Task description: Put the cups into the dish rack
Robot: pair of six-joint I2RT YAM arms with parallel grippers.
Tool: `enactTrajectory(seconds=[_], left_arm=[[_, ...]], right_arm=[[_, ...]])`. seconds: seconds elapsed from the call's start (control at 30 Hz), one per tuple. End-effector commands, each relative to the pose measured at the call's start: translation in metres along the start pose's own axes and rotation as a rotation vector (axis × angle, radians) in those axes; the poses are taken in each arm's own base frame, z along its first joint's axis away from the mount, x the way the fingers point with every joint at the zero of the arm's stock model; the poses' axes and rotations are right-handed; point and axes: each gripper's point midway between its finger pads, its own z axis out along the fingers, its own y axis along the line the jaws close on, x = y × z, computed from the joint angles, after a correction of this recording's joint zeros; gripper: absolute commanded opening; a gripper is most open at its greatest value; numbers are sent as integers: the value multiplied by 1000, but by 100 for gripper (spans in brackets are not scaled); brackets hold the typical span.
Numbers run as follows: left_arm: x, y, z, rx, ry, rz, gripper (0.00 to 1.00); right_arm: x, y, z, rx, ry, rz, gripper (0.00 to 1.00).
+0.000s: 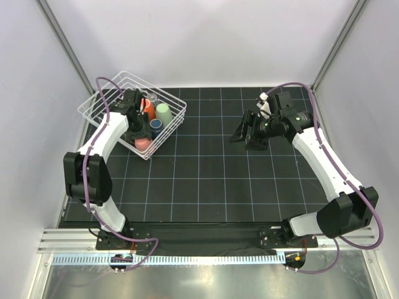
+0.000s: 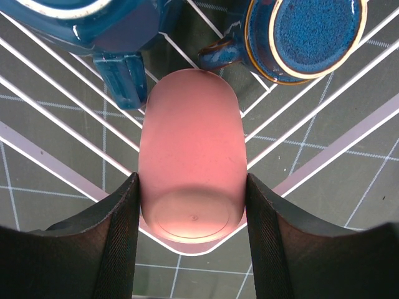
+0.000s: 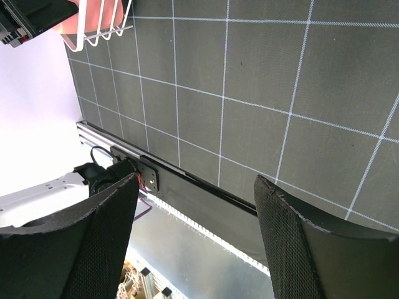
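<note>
Left gripper (image 2: 192, 187) jaws, low in frame, hang over the dish rack (image 1: 103, 91) corner, clamped on the upturned pink cup (image 2: 190, 143). Seat its rim on the wires, clear of the blue mug (image 2: 312, 34) upper right, before opening. Right gripper (image 3: 196, 187) is spread, empty.

The top external camera sits high above and behind the arm bases, looking down and forward over the whole black mat (image 1: 206, 180), far enough back to hold both arms and the dish rack (image 1: 96, 106) at far left. The left wrist camera looks almost straight down between the left fingers (image 2: 118, 249), very close, into the rack's near corner, where the pink cup (image 2: 190, 156) fills the middle of the frame; the top view shares that corner. The right wrist camera, higher off the mat, looks slantwise between the right fingers (image 3: 299, 249) towards the near-edge rail (image 3: 100, 136), catching a rack corner at upper left.
</note>
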Motion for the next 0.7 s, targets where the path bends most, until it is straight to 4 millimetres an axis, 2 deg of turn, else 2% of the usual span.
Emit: enactTrajectory(seconds=[0.0,0.07,0.1,0.23,0.3,0.37,0.5,0.53,0.6,0.63,0.67], left_arm=[[-4,-2,2,14,-9,-27,47],[-4,-3,1,20,-11,-30,66],[-5,-3,1,18,-16,-32,81],[-8,-2,-4,12,-34,-31,95],[-14,-2,-12,18,-60,-38,100],[-16,-3,-21,23,-69,-52,100],[-31,-11,-55,83,-141,-106,100],[-34,-17,-72,129,-174,-120,100],[-37,-26,-85,181,-208,-180,100],[-32,-38,-97,255,-212,-185,100],[-36,-45,-103,287,-233,-196,100]], right_arm=[[-3,5,-1,-23,-12,-10,75],[-2,5,-1,-24,-9,-9,75],[-2,4,0,-23,-9,-7,75],[-1,5,0,-26,-5,-6,75],[-1,6,-2,-30,-8,-9,75],[-2,6,-2,-29,-11,-9,75],[0,4,-2,-22,-9,-14,75],[0,3,-3,-19,-10,-19,76],[1,2,-3,-12,-12,-30,76],[1,1,-5,-8,-14,-36,76],[0,-1,-6,5,-22,-54,76]])
